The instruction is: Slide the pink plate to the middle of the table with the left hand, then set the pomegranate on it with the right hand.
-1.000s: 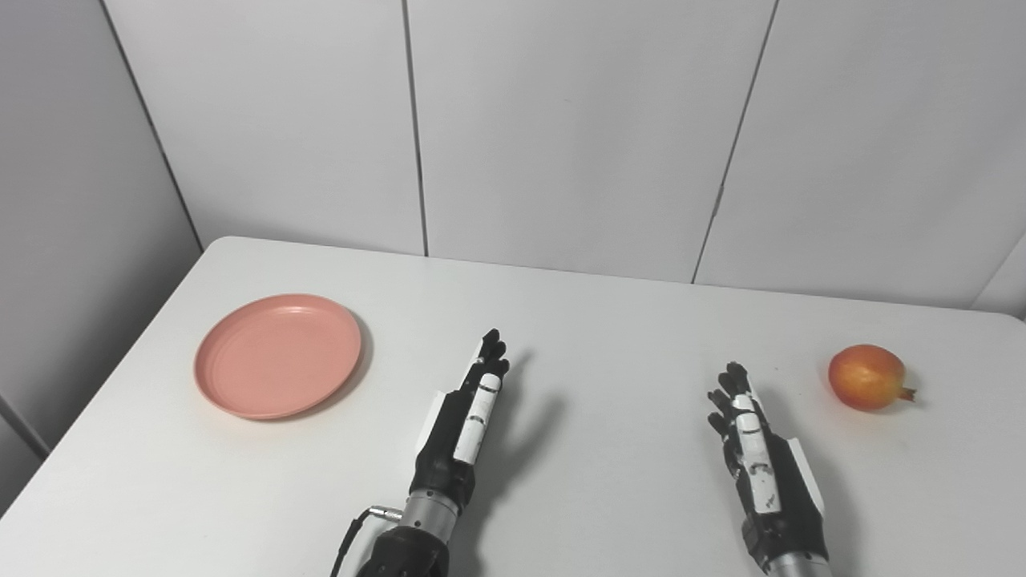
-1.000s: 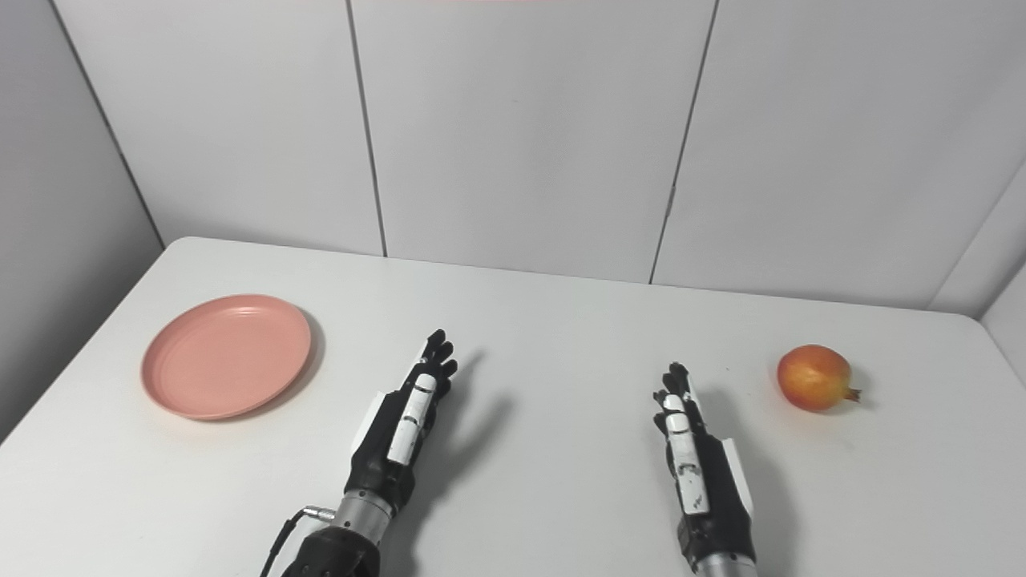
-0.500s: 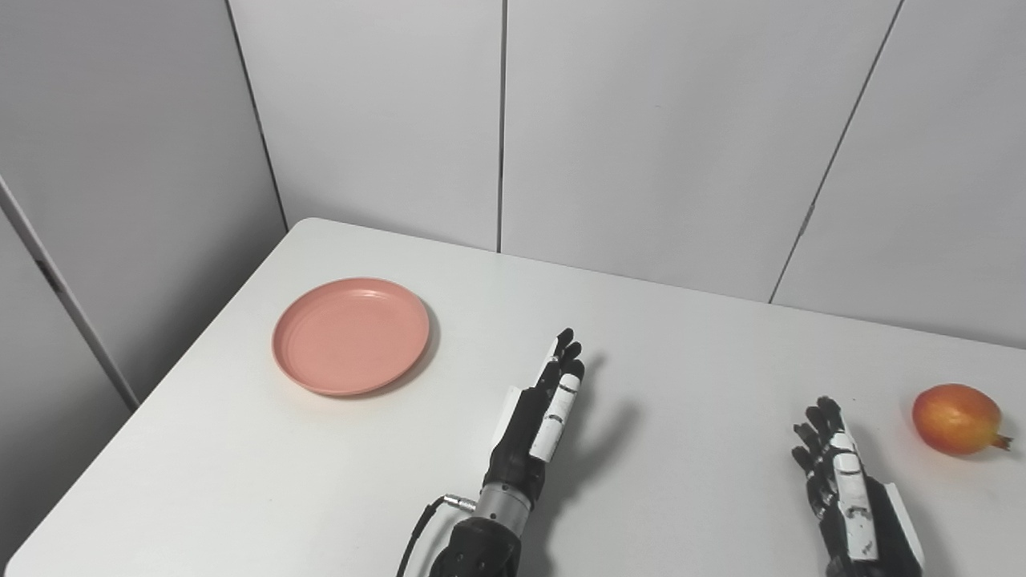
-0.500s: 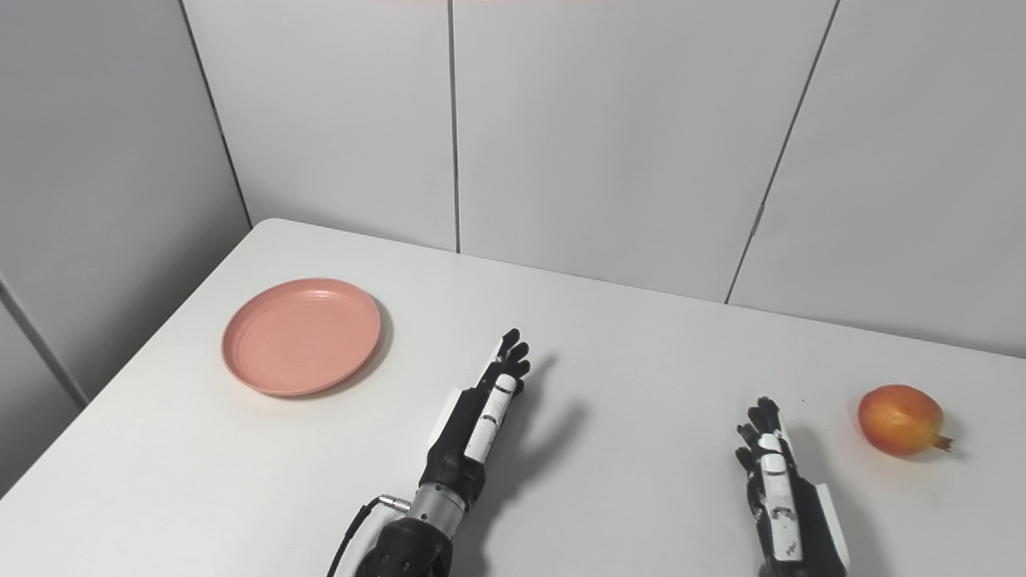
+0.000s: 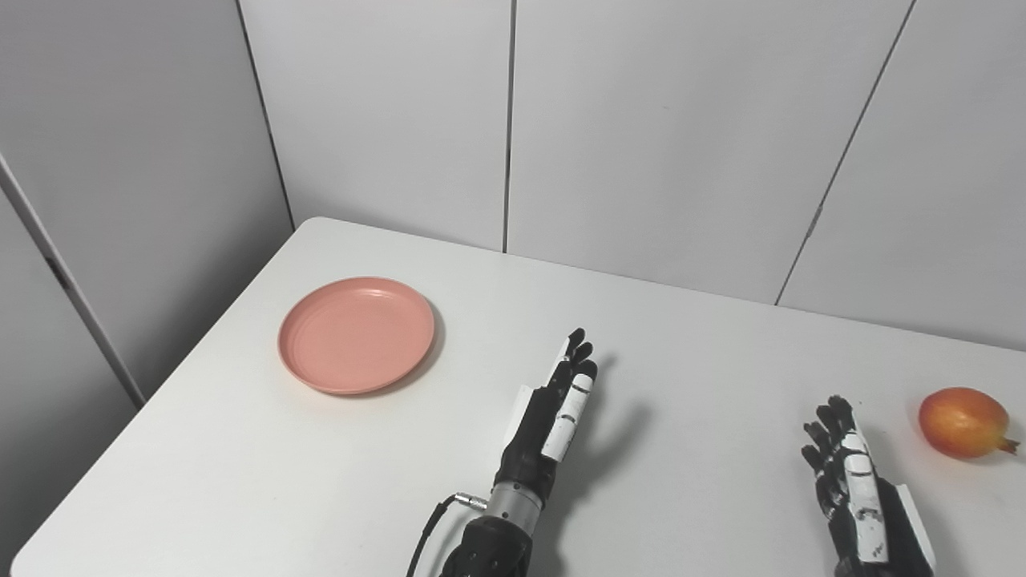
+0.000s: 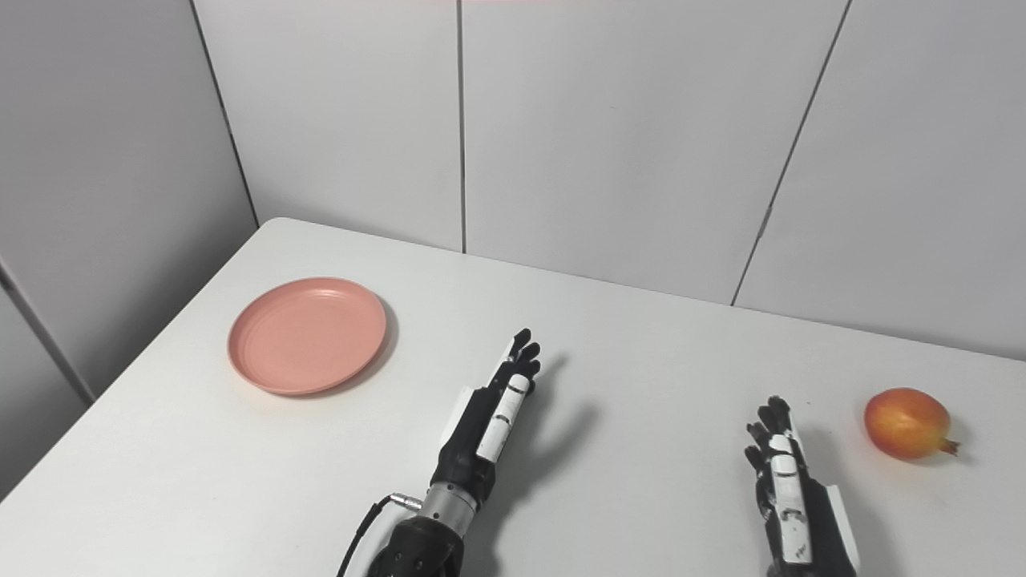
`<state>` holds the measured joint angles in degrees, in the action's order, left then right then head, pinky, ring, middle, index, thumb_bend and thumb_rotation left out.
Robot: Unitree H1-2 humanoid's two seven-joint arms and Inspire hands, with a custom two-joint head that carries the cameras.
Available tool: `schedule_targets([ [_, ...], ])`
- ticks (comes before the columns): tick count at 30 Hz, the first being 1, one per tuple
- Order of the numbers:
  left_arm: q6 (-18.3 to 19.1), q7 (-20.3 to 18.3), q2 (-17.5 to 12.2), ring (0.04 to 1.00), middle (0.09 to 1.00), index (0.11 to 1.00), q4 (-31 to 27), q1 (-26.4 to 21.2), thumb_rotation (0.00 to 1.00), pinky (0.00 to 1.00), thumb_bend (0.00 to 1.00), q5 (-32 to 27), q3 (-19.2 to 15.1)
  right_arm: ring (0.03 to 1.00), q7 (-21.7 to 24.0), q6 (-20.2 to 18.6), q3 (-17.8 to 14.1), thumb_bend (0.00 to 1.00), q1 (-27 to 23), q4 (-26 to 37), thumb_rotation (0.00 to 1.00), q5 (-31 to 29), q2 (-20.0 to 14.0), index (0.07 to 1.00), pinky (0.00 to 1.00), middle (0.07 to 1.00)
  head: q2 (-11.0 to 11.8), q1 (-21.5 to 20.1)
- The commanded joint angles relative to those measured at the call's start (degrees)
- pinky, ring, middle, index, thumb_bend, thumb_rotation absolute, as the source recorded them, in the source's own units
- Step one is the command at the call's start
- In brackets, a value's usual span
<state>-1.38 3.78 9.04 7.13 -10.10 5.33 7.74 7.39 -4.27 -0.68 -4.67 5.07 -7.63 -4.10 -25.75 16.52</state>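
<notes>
Honestly not much has changed on the table itself over the last second, it's the head cameras that swung left, so everything slid right in the picture. The pink plate (image 5: 357,334) and the pomegranate (image 5: 962,422) sit in the same spots on the table as before, and both hands are posed the same way, maybe drifted forward a hair, hard to say.

So here's the scene. White table (image 5: 705,353) pushed up against grey wall panels (image 5: 657,136). The plate is over by the left edge, closer to the far left corner than the near one, lying flat with nothing on it. The pomegranate is way over near the right edge, its little crown pointing right.

Left hand (image 5: 553,413) is up above the tabletop around the middle, towards the near edge, fingers stretched out straight and held close together, pointing away from the robot, holding nothing. It's well apart from the plate, off to the plate's right. There's a cable (image 5: 429,529) looping off its wrist.

Right hand (image 6: 789,485) is near the near edge on the right side, fingers also extended with slight gaps, empty too. The pomegranate is beyond it and to its right, not touching.
</notes>
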Motion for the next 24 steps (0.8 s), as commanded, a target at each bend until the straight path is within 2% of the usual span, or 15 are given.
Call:
schedule_targets([
  [1,-0.2,-0.8,1.3,0.968,0.979,0.973,-0.4,-1.3,1.00,0.96,0.44,-0.2,1.0,1.000,0.0,2.1,0.0,0.20,-1.0,2.3,1.00,0.2,-0.1,1.000,1.00,1.000,0.0,-0.1],
  [15,-0.7,-0.7,0.2,0.961,0.976,0.967,-3.0,-1.1,1.00,0.94,0.45,0.4,0.9,1.000,-0.2,2.7,0.5,0.19,-1.1,2.0,1.00,0.8,0.5,1.000,1.00,1.000,0.2,-0.1],
  [21,-0.2,-0.8,-0.6,0.957,0.972,0.963,-5.4,-1.1,1.00,0.95,0.47,1.3,0.9,1.000,-0.1,3.3,0.7,0.18,-1.2,1.4,1.00,1.1,0.5,1.000,1.00,1.000,0.5,-0.1],
  [24,0.8,-0.4,-0.9,0.949,0.968,0.956,-8.9,-1.1,1.00,0.94,0.47,2.1,0.7,1.000,-0.1,3.0,0.6,0.19,-1.2,1.3,1.00,0.7,0.7,1.000,1.00,1.000,0.7,0.0],
])
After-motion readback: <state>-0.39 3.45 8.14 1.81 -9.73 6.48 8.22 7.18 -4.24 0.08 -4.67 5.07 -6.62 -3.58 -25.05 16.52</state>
